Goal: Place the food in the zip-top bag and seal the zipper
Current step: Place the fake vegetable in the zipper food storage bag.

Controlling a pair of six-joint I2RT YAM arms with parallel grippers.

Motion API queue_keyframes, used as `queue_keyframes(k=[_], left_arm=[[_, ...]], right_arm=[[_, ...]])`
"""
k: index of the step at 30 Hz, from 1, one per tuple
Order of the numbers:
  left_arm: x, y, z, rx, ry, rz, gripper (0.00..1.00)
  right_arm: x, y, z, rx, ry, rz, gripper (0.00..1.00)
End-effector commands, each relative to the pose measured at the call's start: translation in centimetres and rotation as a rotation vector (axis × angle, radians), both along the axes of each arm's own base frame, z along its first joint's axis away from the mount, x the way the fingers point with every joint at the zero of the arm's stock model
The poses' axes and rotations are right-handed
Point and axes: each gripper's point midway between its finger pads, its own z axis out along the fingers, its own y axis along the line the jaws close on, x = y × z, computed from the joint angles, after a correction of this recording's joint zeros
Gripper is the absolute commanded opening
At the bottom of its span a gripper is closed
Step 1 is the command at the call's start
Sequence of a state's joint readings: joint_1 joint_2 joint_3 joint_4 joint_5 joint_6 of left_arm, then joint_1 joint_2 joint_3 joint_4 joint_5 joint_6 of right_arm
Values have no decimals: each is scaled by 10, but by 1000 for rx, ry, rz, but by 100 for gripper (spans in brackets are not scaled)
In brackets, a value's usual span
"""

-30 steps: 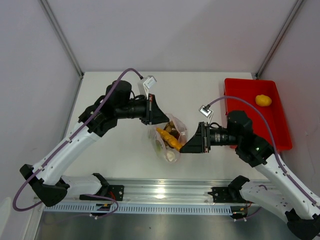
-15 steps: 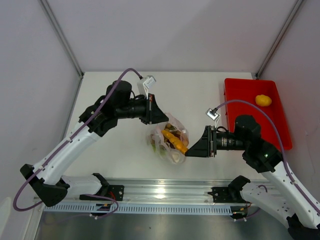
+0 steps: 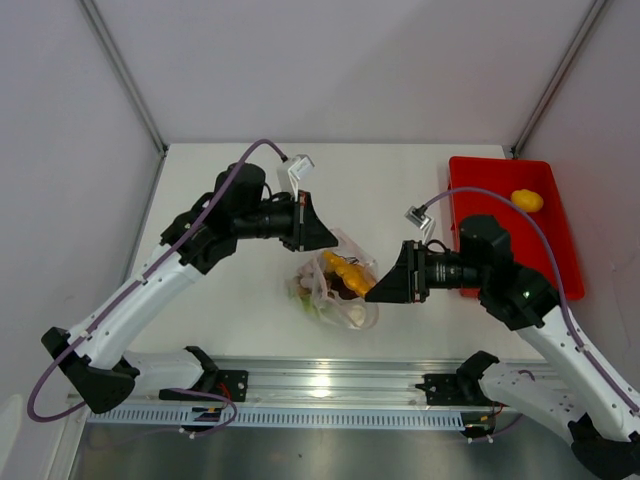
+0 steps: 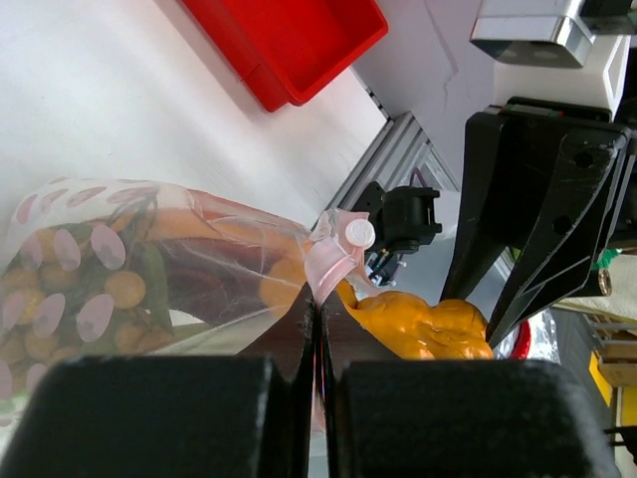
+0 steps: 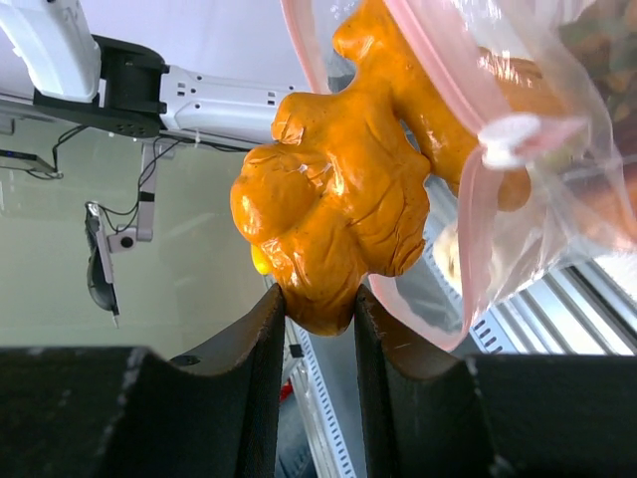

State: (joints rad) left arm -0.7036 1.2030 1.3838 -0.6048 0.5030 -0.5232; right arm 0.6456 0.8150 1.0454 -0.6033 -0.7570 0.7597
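The clear zip-top bag (image 3: 338, 297) lies between my two arms with several toy foods inside: small tan balls (image 4: 127, 289) on green leaves, a dark red piece and a whitish piece (image 3: 346, 314). My left gripper (image 3: 326, 241) is shut on the bag's pink zipper edge (image 4: 331, 261), its fingertips (image 4: 299, 329) pressed together. My right gripper (image 5: 317, 309) is shut on a knobbly orange food piece (image 5: 333, 214). The far end of that piece pokes into the bag's mouth, past the pink zipper (image 5: 443, 95). A yellow lemon (image 3: 527, 200) sits in the red tray.
The red tray (image 3: 495, 175) stands at the right side of the white table, behind my right arm. An aluminium rail (image 3: 330, 385) runs along the near edge. Grey walls enclose the table on three sides.
My right gripper, still holding the orange piece, drew back slightly to the right, then came slightly up and left, staying at the bag's mouth. The bag shifted slightly; my left gripper kept its grip.
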Motion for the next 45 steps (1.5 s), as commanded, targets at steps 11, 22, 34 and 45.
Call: queue_keyframes(k=[11,22,34,45], left_arm=[[-18,-10,44,-146,-51,-124,0],[-28,-15,45,-199,26,-165,1],[-24,-17,44,-218,45,-147,1],[-6,-5,25,-185,36,-29,1]], right_arm=[[33,19,-44,-431,-191,-20,0],[70,1,-63,-760,-476,-202,0],[66,22,-55,-676,-496,-203,68],[64,-35,9,-548,-512,-381,73]])
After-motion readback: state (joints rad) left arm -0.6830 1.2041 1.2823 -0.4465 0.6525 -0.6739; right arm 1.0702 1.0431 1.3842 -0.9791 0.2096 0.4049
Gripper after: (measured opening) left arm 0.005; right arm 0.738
